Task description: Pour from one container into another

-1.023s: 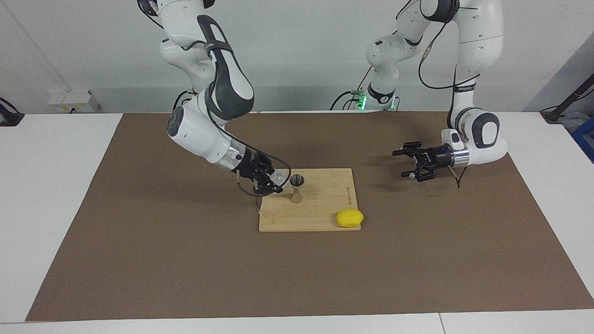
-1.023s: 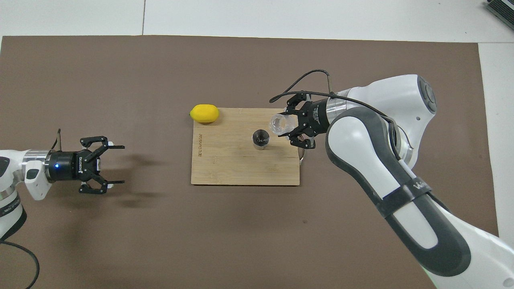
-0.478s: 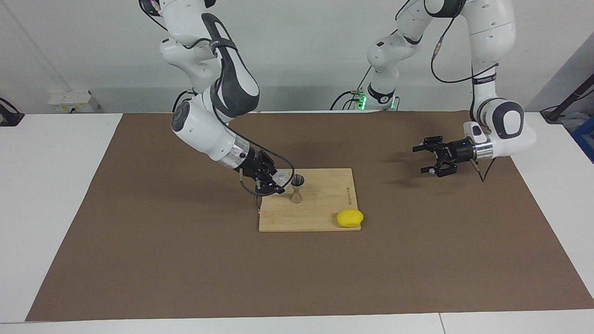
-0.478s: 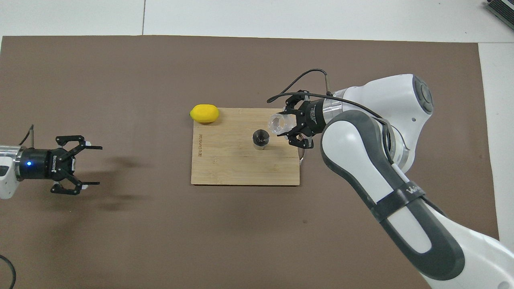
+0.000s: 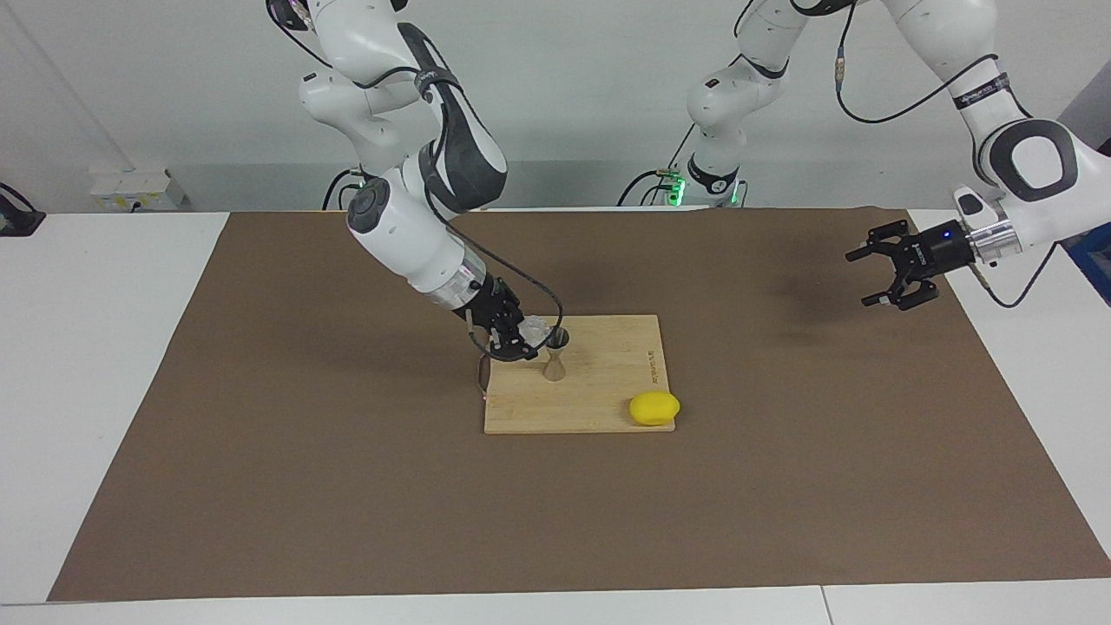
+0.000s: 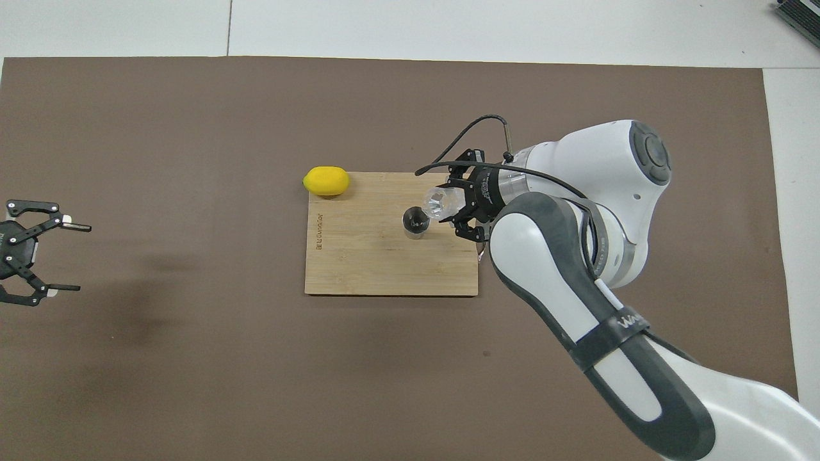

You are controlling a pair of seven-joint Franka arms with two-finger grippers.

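Overhead view: clear glass cup (image 6: 439, 202) tipped over jigger (image 6: 415, 223).

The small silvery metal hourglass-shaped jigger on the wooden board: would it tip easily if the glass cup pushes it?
The small silvery metal hourglass-shaped jigger probably tips easily: it stands tall on a small foot with a narrow waist. On the smooth wooden board it may also slide.
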